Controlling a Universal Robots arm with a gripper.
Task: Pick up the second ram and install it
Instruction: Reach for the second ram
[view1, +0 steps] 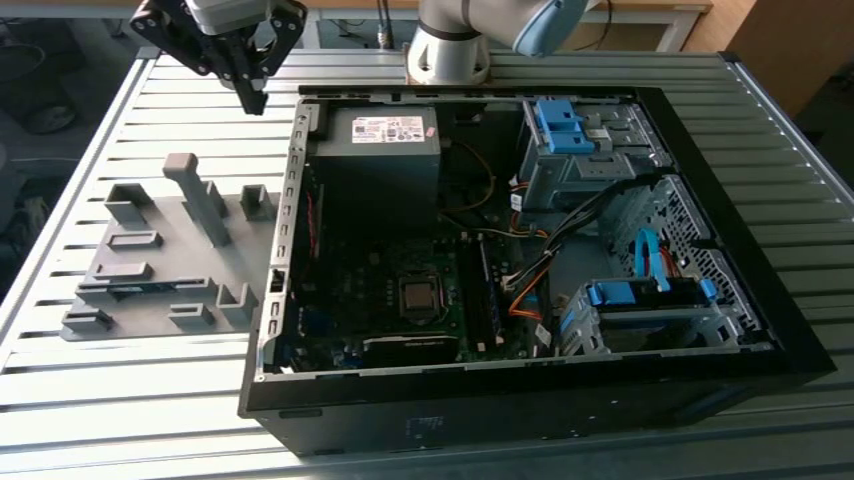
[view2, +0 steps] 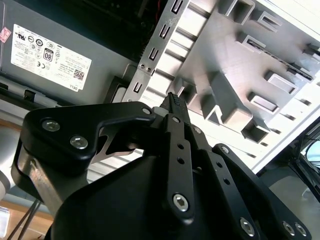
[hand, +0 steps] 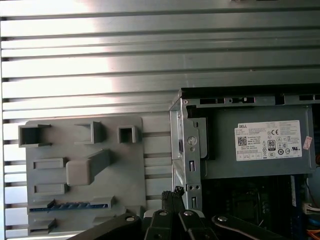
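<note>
Gripper: the black two-fingered gripper (view1: 254, 102) hangs above the table, just off the corner of the case where the power supply sits. It is well apart from the ram.
Gripper state: in both wrist views the fingers (view2: 176, 107) are pressed together to a point, with nothing between them (hand: 173, 193).
Second ram: the long, thin blue circuit-board stick (hand: 70, 205) stands on edge in a slot of the holder tray. In the exterior view it (view1: 131, 288) lies toward the tray end farthest from the gripper.
Holder tray: a flat grey plastic tray with raised blocks (view1: 160, 262), lying on the table just beside the case, on the exterior view's left.
Case: an open black computer tower (view1: 534, 410) lying on its side, with the motherboard exposed.
Power supply: a grey metal box with a pale label (view1: 380, 160), inside the case.
Table: a silver slatted metal table (view1: 134, 400) that carries the tray and the case.
</note>
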